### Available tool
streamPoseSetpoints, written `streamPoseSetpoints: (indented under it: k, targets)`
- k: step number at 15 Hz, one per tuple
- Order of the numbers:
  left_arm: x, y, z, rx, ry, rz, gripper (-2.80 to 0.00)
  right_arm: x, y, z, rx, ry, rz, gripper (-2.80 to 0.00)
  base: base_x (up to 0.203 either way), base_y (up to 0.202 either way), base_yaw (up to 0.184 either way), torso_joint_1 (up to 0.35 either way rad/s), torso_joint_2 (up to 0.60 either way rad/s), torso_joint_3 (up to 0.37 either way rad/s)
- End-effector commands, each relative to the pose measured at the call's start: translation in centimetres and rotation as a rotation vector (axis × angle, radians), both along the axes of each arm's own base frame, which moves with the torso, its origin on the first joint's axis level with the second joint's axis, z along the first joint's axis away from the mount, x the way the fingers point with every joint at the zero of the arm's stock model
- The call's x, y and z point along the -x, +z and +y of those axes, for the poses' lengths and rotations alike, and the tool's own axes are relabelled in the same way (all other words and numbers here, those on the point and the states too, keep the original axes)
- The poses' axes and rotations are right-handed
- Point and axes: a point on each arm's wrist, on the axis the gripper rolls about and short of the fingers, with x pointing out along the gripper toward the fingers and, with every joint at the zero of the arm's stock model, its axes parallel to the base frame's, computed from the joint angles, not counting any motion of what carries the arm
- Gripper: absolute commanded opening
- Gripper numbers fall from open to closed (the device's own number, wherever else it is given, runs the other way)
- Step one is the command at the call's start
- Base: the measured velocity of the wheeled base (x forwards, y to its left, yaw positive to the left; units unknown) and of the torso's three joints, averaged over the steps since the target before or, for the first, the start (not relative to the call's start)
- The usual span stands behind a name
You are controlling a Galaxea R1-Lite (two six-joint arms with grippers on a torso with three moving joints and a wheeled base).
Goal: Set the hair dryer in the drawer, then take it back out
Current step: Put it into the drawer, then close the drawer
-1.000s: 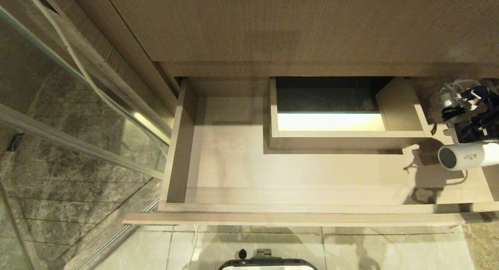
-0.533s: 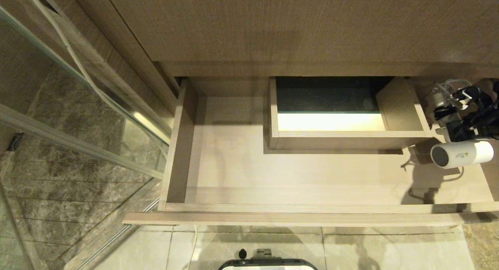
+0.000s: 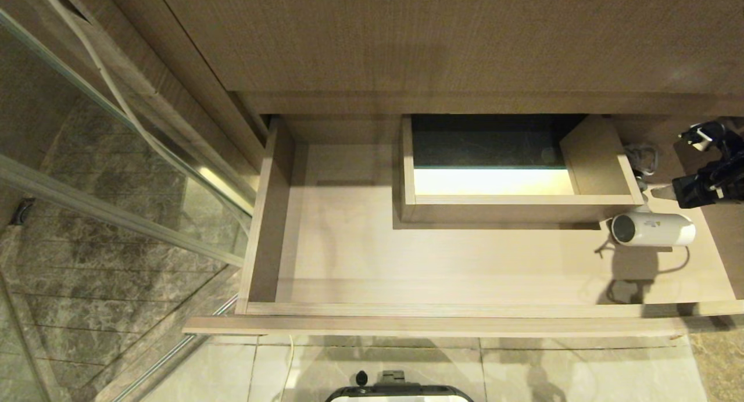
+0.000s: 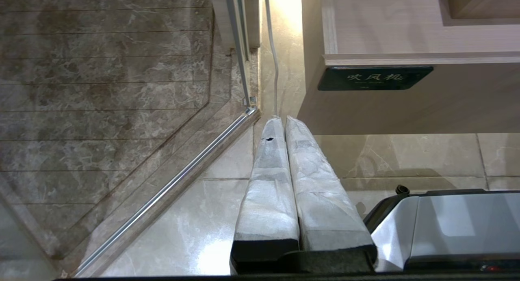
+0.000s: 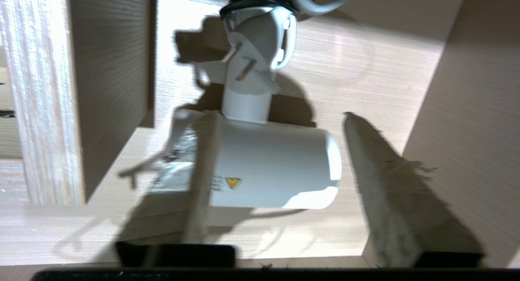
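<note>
Two padded fingers (image 5: 386, 179) of my right gripper (image 5: 272, 183) stand spread wide, holding nothing, one on each side of the white hair dryer (image 3: 652, 229). The dryer lies on its side on the floor of the open wood-grain drawer (image 3: 349, 251), at its right end, beside the boxed notch (image 3: 511, 207). My left gripper (image 4: 284, 124) is pressed closed, empty, above the tiled floor (image 4: 162, 216).
</note>
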Motion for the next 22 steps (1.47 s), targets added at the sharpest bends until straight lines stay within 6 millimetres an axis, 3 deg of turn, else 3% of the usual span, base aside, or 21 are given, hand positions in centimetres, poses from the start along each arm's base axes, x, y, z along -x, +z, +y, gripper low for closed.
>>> streamPoseSetpoints:
  k: [1,2,6,7,10,12,15,17,19,22]
  targets:
    - [0.0,0.0,0.0,0.0,0.0,0.001,-2.8,0.9,0.7,0.4,0.006,0.003,-0.01,0.0,0.0,0.0,0.0,0.0,0.0,0.0]
    - [0.0,0.0,0.0,0.0,0.0,0.001,-2.8,1.3,0.8,0.6,-0.001,0.0,-0.007,0.0,0.0,0.0,0.0,0.0,0.0,0.0]
    - [0.0,0.0,0.0,0.0,0.0,-0.001,-2.8,5.4,5.3,2.7,0.024,-0.007,-0.095,0.0,0.0,0.0,0.0,0.0,0.0,0.0]
    - [0.0,0.0,0.0,0.0,0.0,0.001,-2.8,7.2,6.4,3.5,0.029,-0.009,-0.107,-2.8,0.0,0.0,0.0,0.0,0.0,0.0]
    - [0.0,0.0,0.0,0.0,0.001,0.0,-2.8,13.2,7.7,6.5,0.008,-0.008,-0.042,-2.8,0.0,0.0,0.0,0.0,0.0,0.0]
    - [0.0,0.0,0.0,0.0,0.0,0.001,-2.8,16.7,6.2,8.1,-0.029,-0.009,0.04,-2.8,0.0,0.0,0.0,0.0,0.0,0.0]
    - [0.0,0.0,0.0,0.0,0.002,-0.001,-2.8,19.8,3.4,9.2,-0.017,-0.09,0.171,-2.8,0.0,0.0,0.0,0.0,0.0,0.0]
    - [0.0,0.0,0.0,0.0,0.0,-0.001,-2.8,20.7,1.1,9.3,0.011,-0.162,0.289,-2.8,0.0,0.0,0.0,0.0,0.0,0.0]
    - [0.0,0.0,0.0,0.0,0.0,-0.001,-2.8,20.8,0.4,9.3,0.006,-0.168,0.329,-2.8,0.0,0.0,0.0,0.0,0.0,0.0]
    - [0.0,0.0,0.0,0.0,0.002,0.001,-2.8,19.8,-1.4,8.6,0.008,-0.188,0.437,-2.8,0.0,0.0,0.0,0.0,0.0,0.0]
